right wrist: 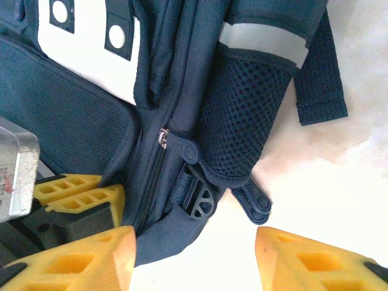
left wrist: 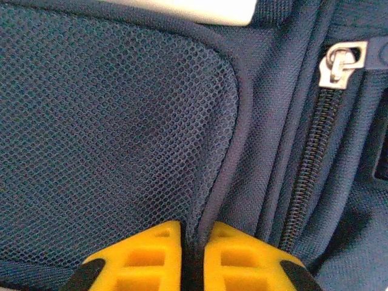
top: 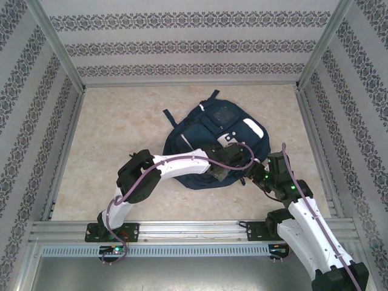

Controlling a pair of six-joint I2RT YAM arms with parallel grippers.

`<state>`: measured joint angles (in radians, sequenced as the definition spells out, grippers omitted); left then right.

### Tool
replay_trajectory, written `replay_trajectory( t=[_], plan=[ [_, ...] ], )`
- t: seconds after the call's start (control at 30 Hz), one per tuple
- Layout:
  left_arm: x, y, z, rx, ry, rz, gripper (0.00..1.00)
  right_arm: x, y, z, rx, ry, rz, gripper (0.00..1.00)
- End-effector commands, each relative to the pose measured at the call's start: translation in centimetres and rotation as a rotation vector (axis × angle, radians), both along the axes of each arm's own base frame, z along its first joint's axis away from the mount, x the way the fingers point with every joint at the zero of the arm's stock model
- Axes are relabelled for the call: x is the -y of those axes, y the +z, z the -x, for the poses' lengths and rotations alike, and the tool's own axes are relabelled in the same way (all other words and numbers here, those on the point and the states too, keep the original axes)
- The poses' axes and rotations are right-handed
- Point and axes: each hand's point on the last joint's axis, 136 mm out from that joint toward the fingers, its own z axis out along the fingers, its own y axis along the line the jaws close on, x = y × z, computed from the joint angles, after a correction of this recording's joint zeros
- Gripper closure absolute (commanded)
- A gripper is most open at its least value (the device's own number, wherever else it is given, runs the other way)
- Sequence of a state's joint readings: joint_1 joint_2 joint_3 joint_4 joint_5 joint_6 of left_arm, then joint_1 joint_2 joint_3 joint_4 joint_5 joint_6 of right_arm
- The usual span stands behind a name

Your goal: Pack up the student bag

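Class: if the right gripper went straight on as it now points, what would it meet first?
Most likely the near corner of the student bag, by its black buckle, lying between the open jaws of the right gripper; depth is unclear.

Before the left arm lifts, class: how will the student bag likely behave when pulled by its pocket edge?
Likely floppy: the student bag lies slumped flat, so the pocket edge pinched by the left gripper may just tent upward. Its woven mesh looks grippy, not slippery.
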<state>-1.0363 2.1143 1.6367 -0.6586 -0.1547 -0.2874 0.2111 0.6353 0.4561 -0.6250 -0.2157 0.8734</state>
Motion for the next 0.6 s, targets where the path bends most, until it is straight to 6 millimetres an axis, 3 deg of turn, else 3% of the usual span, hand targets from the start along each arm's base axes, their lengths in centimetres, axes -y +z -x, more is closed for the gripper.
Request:
replay_trajectory(
  t=[0.0,0.1,0.27,0.43,0.57],
  plan=[
    [0.0,2.4,-1.1,-0.019,0.034,0.118,0.97,-0.5,-0.4,0.4,-0.001,0.045,-0.011,0.51],
    [1.2,5.9,-0.6,-0.07,0.007,0.296,1.0,-2.8,0.9,0.0,0.084,0.224,-0.052,0.53],
    [1.2,10.5,-0.6,-0.154,-0.022,0.56,1.0,-5.4,3.0,-1.2,0.222,0.379,-0.113,0.51],
    [0.7,11.0,-0.8,-0.263,-0.007,0.691,1.0,-7.2,4.4,-2.6,0.283,0.41,-0.225,0.55],
    [0.6,9.6,0.1,-0.316,-0.029,0.692,1.0,-6.8,3.5,-3.4,0.257,0.382,-0.186,0.6]
  ],
)
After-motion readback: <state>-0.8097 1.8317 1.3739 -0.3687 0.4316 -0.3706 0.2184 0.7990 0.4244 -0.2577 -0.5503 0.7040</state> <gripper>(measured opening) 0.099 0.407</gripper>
